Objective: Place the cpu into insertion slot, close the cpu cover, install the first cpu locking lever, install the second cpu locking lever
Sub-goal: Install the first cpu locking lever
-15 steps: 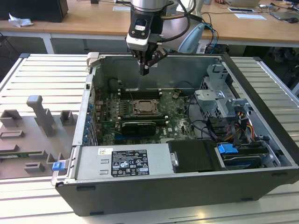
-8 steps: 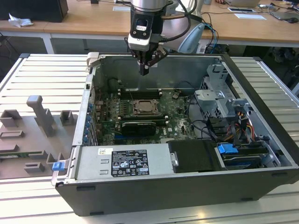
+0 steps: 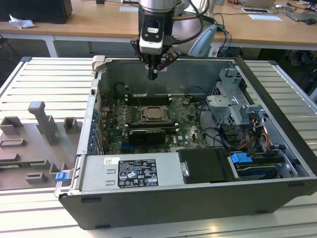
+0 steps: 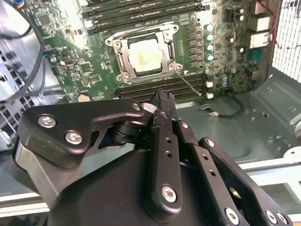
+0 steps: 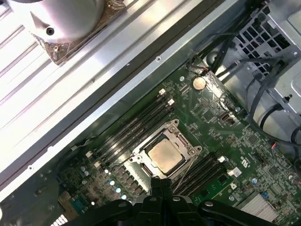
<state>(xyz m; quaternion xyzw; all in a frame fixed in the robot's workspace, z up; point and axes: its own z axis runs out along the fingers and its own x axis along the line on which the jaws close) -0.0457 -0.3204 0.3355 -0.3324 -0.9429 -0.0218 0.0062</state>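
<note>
Gripper [image 3: 153,74] hangs above open computer case [image 3: 198,74], fingers pinched together, holding nothing, well clear of board. Cpu [image 4: 146,52] sits flat in insertion slot [image 4: 125,59] with cpu cover [image 4: 168,49] lying over its edges — chip looks seated.

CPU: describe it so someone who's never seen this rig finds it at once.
Look inside the open computer case at the green motherboard. Near its middle, between two banks of long black memory slots, sits the cpu. It is the one pale, silvery-beige flat square, ringed by the silver cpu cover.
</note>
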